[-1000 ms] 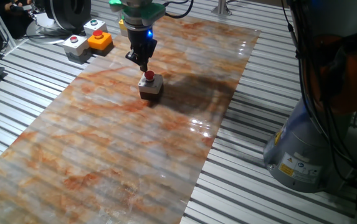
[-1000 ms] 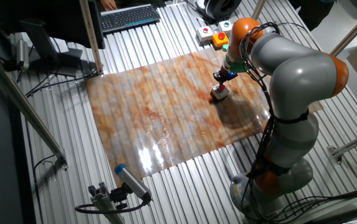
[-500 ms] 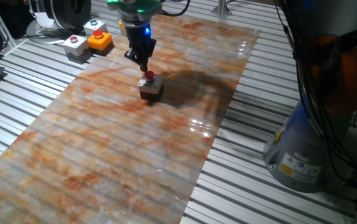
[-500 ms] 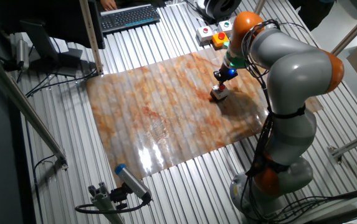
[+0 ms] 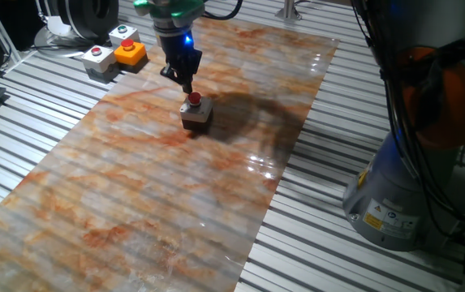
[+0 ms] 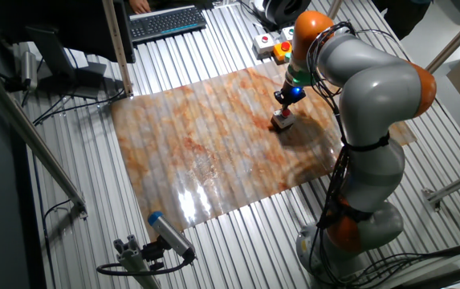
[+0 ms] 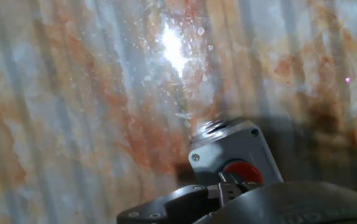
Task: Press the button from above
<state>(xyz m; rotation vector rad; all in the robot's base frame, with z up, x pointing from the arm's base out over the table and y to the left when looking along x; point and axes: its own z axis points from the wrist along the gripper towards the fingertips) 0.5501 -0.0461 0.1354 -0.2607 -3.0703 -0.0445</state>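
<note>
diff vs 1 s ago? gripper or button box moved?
The gripper has held still just above the button; the same small gap still shows above the red cap. Nothing was grasped or released. The button's box sits in the same spot, and the three button boxes off the mat are unchanged.

in the hand view the gripper (image 7: 231, 186) body hides the lower part of the button (image 7: 243, 172) and its box.
</note>
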